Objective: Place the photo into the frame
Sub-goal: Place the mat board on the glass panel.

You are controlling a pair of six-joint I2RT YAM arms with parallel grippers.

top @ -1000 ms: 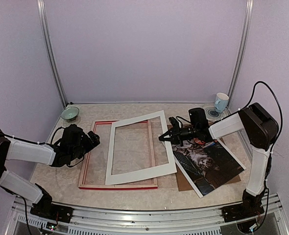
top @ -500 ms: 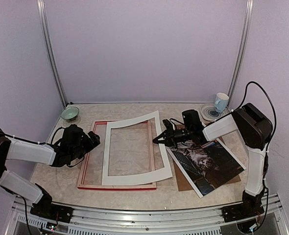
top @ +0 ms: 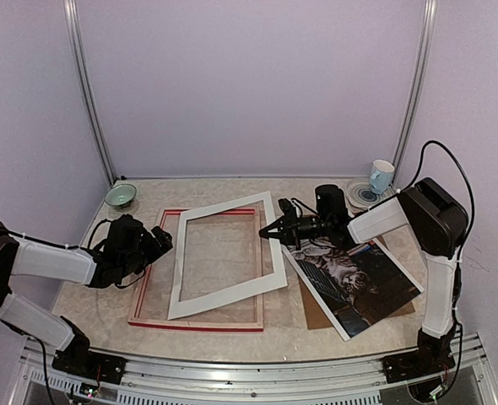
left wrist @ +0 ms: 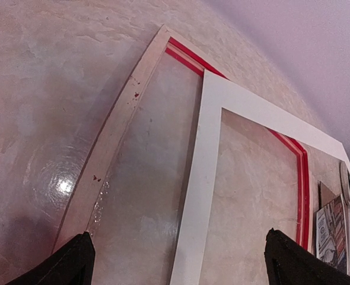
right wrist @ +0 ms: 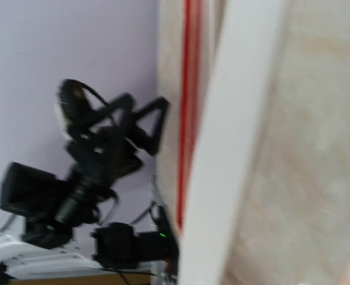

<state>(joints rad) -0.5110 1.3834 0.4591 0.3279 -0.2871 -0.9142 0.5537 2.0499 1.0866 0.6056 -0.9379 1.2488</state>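
Observation:
The red frame [top: 151, 272] lies back up at mid table, its pale wood rail [left wrist: 120, 133] showing in the left wrist view. A white card mat [top: 225, 296] rests tilted across it, and my right gripper [top: 268, 231] is shut on the mat's right edge. The same mat [right wrist: 234, 148] fills the right wrist view beside the frame's red edge [right wrist: 189, 107]. The cat photo [top: 351, 279] lies face up to the right, in front of that gripper. My left gripper [top: 162, 241] hovers open at the frame's left rail, with nothing between its fingers [left wrist: 74, 261].
A brown backing board [top: 315, 311] lies under the photo. A teal bowl [top: 121, 196] sits at the back left. A white cup [top: 381, 175] stands by a saucer [top: 360, 193] at the back right. Metal posts stand in the back corners.
My right gripper has pulled the white mat leftward over the frame and turned it. The mat's right side no longer overhangs the photo. The left arm has not moved.

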